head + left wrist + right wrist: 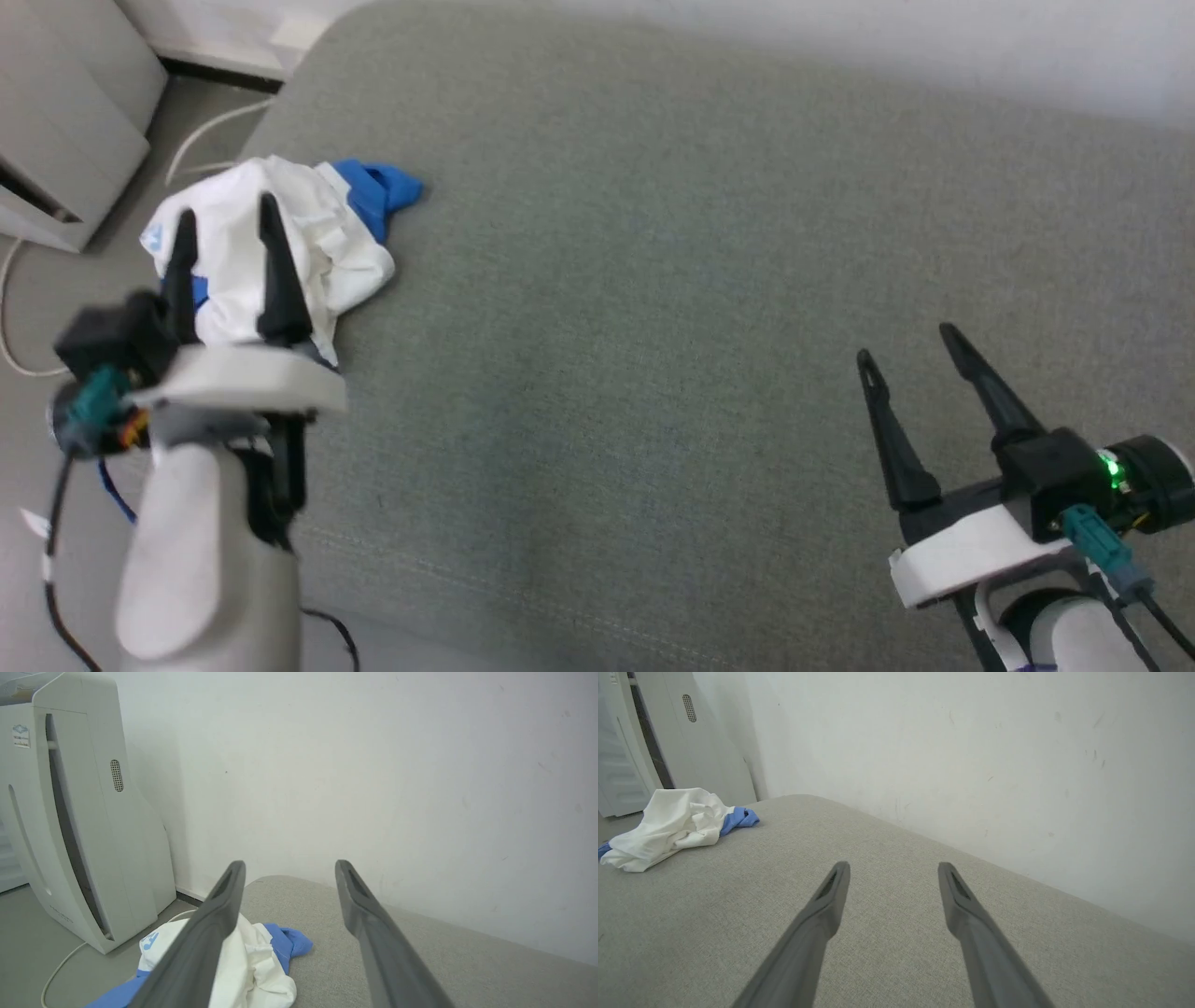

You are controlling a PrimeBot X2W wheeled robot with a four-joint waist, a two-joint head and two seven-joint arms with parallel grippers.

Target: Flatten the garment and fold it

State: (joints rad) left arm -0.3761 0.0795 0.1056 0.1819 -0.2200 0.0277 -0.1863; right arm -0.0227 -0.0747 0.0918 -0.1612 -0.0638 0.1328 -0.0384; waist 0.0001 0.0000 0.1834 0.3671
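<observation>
Head view: the shirt (338, 252) is seen crumpled at the left edge of the cushion (653, 280). The left hand (228, 207) is held released over it, likely lined up for a grab; the right hand (906, 342), also released, is parked well apart.

The grey bench (653, 327) is open from the crumpled garment (280, 243) at its left edge across to the right hand (906, 342), leaving broad room to pass. A wall (373, 788) closes the far side. A white appliance (79, 835) and a cable (201, 140) occupy the floor beyond the left corner.
</observation>
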